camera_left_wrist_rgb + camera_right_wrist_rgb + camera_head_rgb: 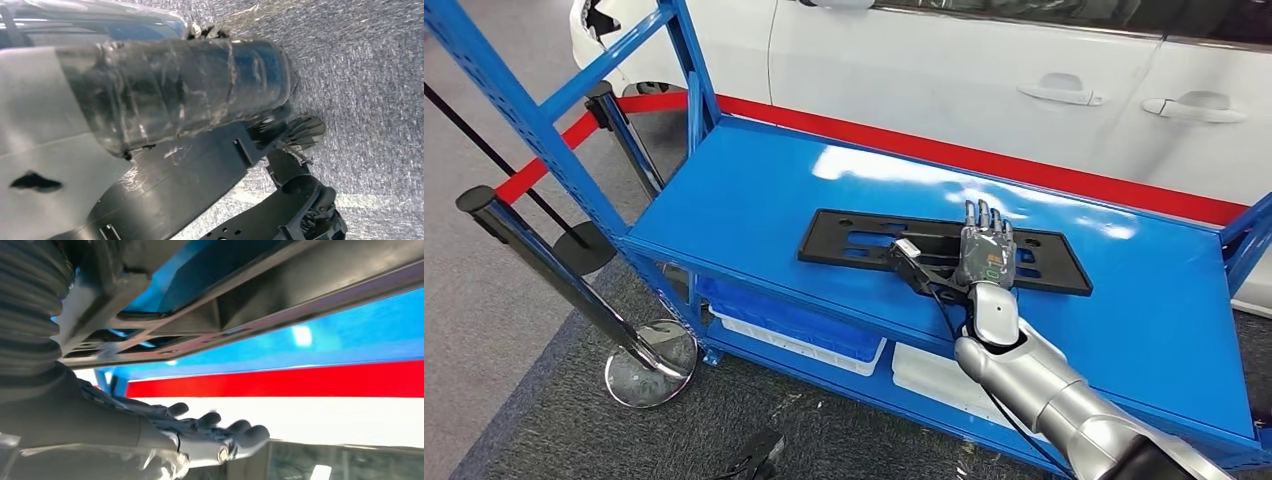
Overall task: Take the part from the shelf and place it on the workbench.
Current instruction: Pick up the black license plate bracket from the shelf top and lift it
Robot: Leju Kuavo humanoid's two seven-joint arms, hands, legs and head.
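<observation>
Fingers (pixel 986 222) of the robot's right hand (pixel 984 255) lie stretched forward and close together across a flat black slotted part (pixel 864 240), which rests on the top deck of a blue steel shelf (pixel 754 180), the head view shows. Whether the thumb (pixel 921 270) has hooked under the part's near edge cannot be told from here; the hand appears to rest on the part rather than lift it. Beyond the fingertips runs a red stripe (pixel 1024 165) along the foot of a white car (pixel 944 70); off to the left of the hand stands a chrome barrier post (pixel 564 280) on the grey carpet.

At the left wrist, the camera looks down at carpet and dark machinery; how the left hand's fingers lie cannot be told.

At the right wrist, the camera sits close behind the hand (pixel 200 432), whose fingers (pixel 240 432) are extended side by side and only slightly parted, with the part's ribbed frame (pixel 210 320) close against the palm side and the red stripe (pixel 300 380) ahead of the fingertips.

As a judgement, the task is at its opening step: the part is still on the shelf, a firm hold is unconfirmed, and the lift, the carry and the placing on the workbench all remain.
</observation>
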